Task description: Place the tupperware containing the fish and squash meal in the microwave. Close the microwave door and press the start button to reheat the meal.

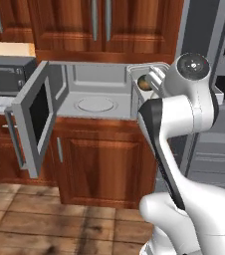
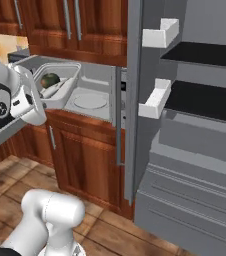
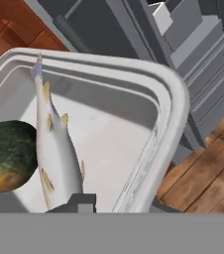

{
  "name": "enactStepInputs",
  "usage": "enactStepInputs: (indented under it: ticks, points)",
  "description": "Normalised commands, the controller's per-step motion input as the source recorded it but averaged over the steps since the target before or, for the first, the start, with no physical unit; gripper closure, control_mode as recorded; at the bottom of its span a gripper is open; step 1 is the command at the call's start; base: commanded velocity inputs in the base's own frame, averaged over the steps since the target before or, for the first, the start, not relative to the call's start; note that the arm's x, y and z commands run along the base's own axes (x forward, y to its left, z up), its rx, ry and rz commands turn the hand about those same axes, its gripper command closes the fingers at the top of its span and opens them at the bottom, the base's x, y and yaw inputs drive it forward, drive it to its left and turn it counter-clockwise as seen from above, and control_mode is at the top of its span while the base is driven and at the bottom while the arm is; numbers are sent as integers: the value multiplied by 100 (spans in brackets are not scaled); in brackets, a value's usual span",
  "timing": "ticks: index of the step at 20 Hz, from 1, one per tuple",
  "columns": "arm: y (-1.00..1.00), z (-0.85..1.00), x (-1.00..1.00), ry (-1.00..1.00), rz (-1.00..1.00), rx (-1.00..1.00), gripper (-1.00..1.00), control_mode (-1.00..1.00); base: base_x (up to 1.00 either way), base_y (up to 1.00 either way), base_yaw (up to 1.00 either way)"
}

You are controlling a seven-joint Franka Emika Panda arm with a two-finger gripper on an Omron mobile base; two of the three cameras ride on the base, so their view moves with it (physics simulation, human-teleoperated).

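Wood-cabinet kitchen, microwave (image 1: 97, 94) w/ microwave door (image 1: 35, 119) swung open; gripper (image 3: 119, 201) pinched tupperware (image 3: 176, 106) rim, fish (image 3: 57, 154) + squash (image 3: 7, 156) inside, held close to robot, well short of cavity; step = carrying it while base lines up w/ microwave, next prob. more positioning, then insertion.

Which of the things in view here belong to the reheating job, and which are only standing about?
Job: tupperware held up in front of the robot, still away from the microwave; fish and squash inside it; open microwave door.

Standing about: dark countertop oven, wooden cabinets, open fridge.
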Motion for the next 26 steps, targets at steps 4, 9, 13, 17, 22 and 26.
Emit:
enactStepInputs:
  ticks: [4,9,13,17,22,26]
  points:
    - [0,0,0,0,0,0,100,100,30,33,0]
    - [0,0,0,0,0,0,100,100,36,16,0]
    - [0,0,0,0,0,0,100,100,43,28,0]
    - [0,0,0,0,0,0,100,100,44,41,0]
    - [0,0,0,0,0,0,100,100,39,38,0]
    - [0,0,0,0,0,0,100,100,35,31,0]
